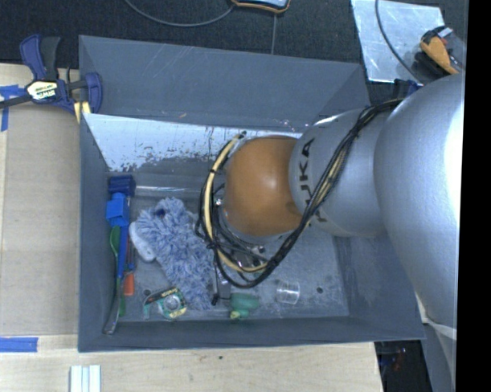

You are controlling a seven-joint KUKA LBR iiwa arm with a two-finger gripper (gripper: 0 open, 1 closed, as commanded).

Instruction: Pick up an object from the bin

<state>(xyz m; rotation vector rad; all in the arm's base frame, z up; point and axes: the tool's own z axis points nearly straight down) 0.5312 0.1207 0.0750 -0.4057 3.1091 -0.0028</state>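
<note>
Near the front wall of the grey bin (225, 333), the gripper (220, 291) hangs low under the arm's orange cover (258, 192). It is at the edge of a fluffy blue cloth (173, 243), just beside a small green thing (244, 303). I cannot tell if its jaws are spread or pressed together. A little clear cup (287, 293) sits near.

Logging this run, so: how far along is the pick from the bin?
Done: the arm is down in the bin, its claw low near the front wall, between the blue fuzzy cloth and a small green object. In hand: nothing is seen held. Left: securing one item and raising it clear; the clear cup and blue tool lie untouched.
</note>
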